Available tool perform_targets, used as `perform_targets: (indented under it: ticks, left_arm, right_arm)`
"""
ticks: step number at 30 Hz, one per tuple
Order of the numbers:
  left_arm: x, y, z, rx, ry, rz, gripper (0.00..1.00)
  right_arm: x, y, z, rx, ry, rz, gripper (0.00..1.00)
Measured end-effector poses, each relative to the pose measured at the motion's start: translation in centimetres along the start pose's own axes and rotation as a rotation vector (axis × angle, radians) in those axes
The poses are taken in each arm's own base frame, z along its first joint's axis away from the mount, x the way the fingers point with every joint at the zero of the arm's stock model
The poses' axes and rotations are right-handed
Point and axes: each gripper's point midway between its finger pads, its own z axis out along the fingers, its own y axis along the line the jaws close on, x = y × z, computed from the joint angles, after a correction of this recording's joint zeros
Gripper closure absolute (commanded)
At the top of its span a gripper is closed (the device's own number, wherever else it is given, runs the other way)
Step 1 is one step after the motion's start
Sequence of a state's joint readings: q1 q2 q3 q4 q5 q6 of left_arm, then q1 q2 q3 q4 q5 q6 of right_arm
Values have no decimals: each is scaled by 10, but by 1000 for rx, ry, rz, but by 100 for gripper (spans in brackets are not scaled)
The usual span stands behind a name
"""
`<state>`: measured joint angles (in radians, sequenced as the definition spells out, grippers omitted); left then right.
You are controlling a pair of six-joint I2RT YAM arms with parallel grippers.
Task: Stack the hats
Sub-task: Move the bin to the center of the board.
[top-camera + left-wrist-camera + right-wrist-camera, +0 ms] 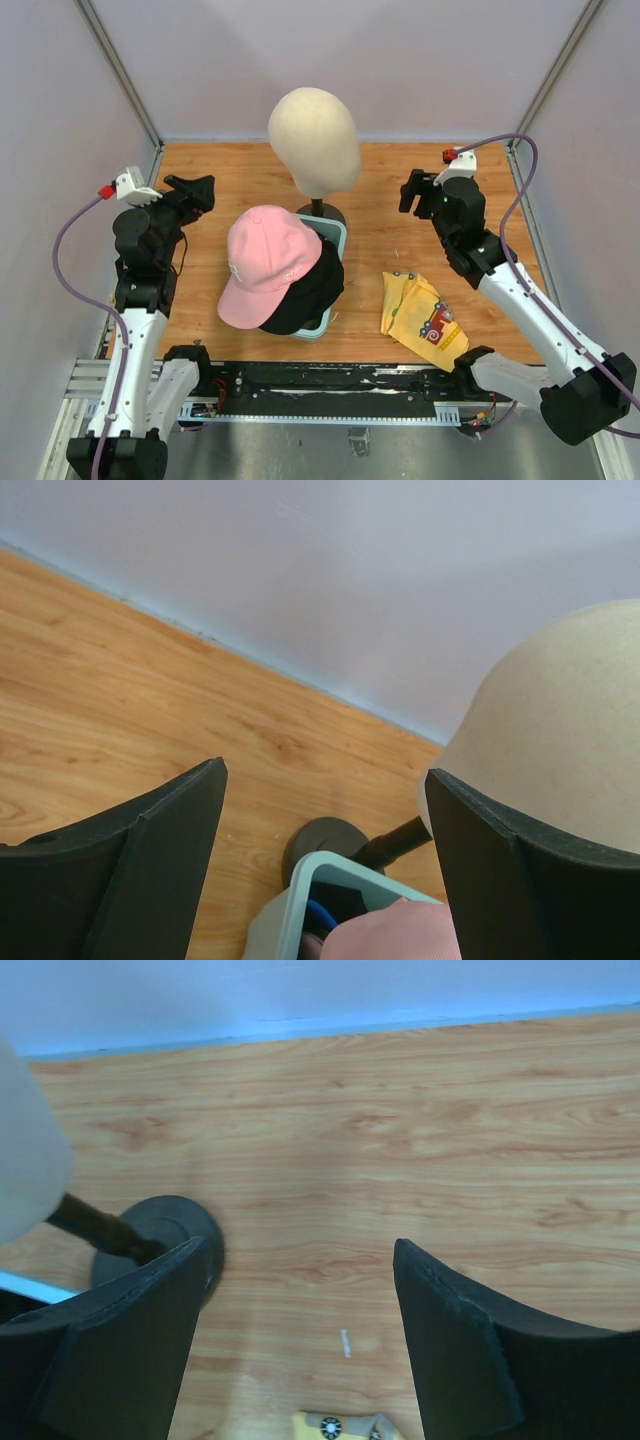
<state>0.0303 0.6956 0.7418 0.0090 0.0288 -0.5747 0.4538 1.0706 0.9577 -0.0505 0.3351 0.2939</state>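
Hats: we see a pink cap [268,262] lying on top of a black cap [318,290], its brim pointing near-left. Both rest over a light blue tray [335,232] near the middle of the wooden table [400,240].
Tray inside: from the left wrist we glimpse a bright blue bit [318,917] under the pink cap; we cannot tell what it is.
Left arm: the left gripper [200,190] hovers left of the stack, fingers spread apart, holding nothing.
Right arm: the right gripper [412,192] hangs over bare wood, fingers wide and empty, well apart from the caps.
Mannequin head [314,140]: cream, upright on a dark stand [322,210] just behind the tray.
Yellow cloth [425,318]: crumpled, red print, right of the tray.
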Motion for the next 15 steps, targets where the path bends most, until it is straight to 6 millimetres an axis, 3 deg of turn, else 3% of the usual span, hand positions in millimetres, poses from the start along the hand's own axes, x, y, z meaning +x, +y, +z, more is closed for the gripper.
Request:
perform_targets:
  ticks: [8,15]
  left_arm:
    - [0,-16,20,70,36,8,20]
    - [11,-7,16,54,45,-2,20]
  right_arm:
    - [5,52,-6,-207,47,77,27]
    - [36,111,-51,-397,141,112,30]
